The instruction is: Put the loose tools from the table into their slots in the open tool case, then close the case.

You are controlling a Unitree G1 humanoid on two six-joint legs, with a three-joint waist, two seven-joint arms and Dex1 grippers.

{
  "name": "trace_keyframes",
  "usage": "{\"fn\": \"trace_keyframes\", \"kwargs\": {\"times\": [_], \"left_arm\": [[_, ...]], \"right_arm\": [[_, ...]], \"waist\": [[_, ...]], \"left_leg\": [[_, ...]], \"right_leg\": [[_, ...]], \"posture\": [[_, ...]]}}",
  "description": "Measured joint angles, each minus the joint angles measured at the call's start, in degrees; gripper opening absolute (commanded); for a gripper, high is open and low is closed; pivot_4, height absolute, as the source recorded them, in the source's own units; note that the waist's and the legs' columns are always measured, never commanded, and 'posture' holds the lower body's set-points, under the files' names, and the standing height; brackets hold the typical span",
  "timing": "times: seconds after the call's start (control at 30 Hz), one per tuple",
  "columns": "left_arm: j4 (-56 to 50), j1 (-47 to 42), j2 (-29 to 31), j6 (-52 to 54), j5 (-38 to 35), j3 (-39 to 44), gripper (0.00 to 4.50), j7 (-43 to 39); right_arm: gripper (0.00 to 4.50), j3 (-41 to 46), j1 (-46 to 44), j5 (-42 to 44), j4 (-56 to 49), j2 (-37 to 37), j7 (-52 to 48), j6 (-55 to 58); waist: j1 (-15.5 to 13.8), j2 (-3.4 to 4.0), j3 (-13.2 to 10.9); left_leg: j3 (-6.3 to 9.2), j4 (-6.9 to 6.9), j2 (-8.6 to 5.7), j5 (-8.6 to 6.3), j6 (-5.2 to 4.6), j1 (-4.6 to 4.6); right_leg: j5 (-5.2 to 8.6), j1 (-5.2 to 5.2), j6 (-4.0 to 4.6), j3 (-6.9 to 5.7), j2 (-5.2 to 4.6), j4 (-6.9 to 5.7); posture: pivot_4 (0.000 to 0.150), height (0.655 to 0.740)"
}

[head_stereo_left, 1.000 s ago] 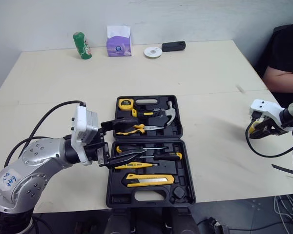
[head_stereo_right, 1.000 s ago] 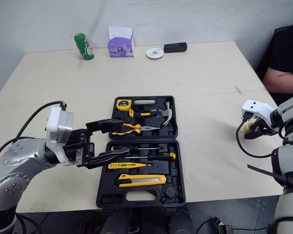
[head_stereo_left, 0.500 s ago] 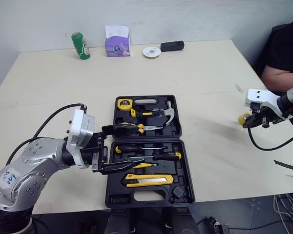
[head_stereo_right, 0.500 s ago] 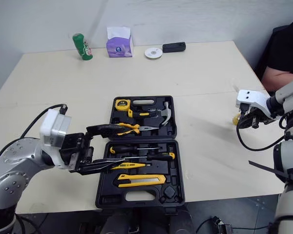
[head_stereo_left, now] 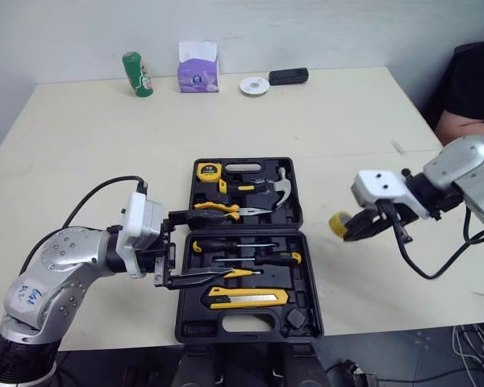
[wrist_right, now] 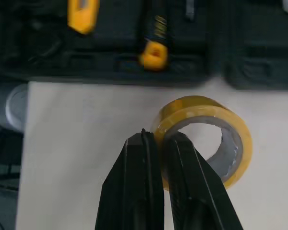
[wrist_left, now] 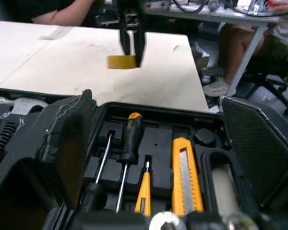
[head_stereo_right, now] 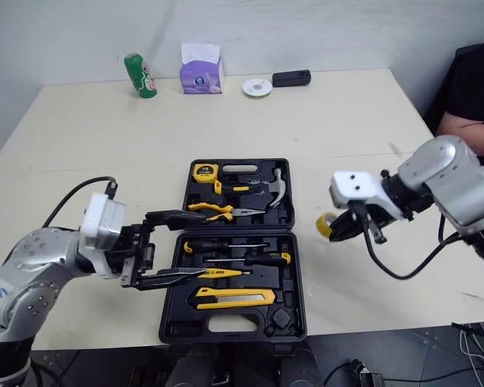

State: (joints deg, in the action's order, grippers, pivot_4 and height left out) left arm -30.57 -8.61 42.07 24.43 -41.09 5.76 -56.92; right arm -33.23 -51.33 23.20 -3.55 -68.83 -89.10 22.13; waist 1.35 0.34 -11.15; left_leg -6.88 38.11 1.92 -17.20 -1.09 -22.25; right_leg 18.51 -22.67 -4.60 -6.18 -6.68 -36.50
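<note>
The black tool case (head_stereo_left: 181, 321) lies open mid-table. It holds a tape measure (head_stereo_left: 207, 170), hammer (head_stereo_left: 279, 186), pliers (head_stereo_left: 227, 211), screwdrivers (head_stereo_left: 262, 258) and a yellow utility knife (head_stereo_left: 248, 297). My left gripper (head_stereo_left: 214, 244) is open at the case's left edge, one finger over the pliers and the other over the lower tray. My right gripper (head_stereo_left: 352, 233) is just right of the case, shut on the wall of a yellow tape roll (wrist_right: 232, 140), which also shows as the tape roll (head_stereo_left: 340, 223) low over the table.
A green can (head_stereo_left: 137, 74), a tissue box (head_stereo_left: 198, 68), a white disc (head_stereo_left: 254, 85) and a black device (head_stereo_left: 287, 76) line the far edge. A person in a black top (head_stereo_left: 471, 90) sits at the far right. Bare tabletop surrounds the case.
My right gripper has carried the tape roll leftwards from the table's right edge to just beside the case. The left gripper stays open at the case's left edge.
</note>
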Motion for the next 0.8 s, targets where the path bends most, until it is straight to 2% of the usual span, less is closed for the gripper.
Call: {"fn": "trace_keyframes", "kwargs": {"times": [0.17,0.3,0.5,0.8], "left_arm": [[-0.2,5.9,0.0,-4.9,5.5,-1.6,4.5,-1.3],[-0.8,8.2,-0.6,-6.3,7.3,-3.4,4.5,-1.4],[-2.9,12.9,-0.8,-6.5,8.0,-5.0,4.5,-1.0],[-3.1,12.5,-1.2,-5.4,8.0,-6.7,4.5,-0.1]], "right_arm": [[0.06,1.7,7.0,2.9,-13.0,-2.4,0.0,1.3],[0.06,2.5,10.2,2.5,-19.0,-2.8,-0.1,0.7],[0.06,3.5,16.0,1.3,-26.1,-3.7,-0.1,0.8],[0.06,4.5,17.2,-0.4,-29.5,1.7,-0.1,1.5]], "waist": [[0.1,-0.01,0.0],[0.1,-0.07,0.0],[0.1,-0.09,0.0],[0.1,-0.15,0.0]], "left_leg": [[0.0,-0.02,0.04,-0.03,-0.03,0.01],[0.01,0.0,0.04,-0.1,-0.1,0.05],[0.01,0.01,0.04,-0.14,-0.14,0.06],[0.03,0.02,0.06,-0.15,-0.16,0.09]], "right_leg": [[0.0,0.01,0.01,-0.01,-0.01,0.03],[0.0,0.04,0.01,-0.01,-0.06,0.0],[0.0,0.06,0.01,-0.01,-0.08,0.04],[0.0,0.1,0.02,-0.03,-0.08,0.04]], "posture": [[0.15,0.74],[0.15,0.74],[0.15,0.74],[0.15,0.74]]}}
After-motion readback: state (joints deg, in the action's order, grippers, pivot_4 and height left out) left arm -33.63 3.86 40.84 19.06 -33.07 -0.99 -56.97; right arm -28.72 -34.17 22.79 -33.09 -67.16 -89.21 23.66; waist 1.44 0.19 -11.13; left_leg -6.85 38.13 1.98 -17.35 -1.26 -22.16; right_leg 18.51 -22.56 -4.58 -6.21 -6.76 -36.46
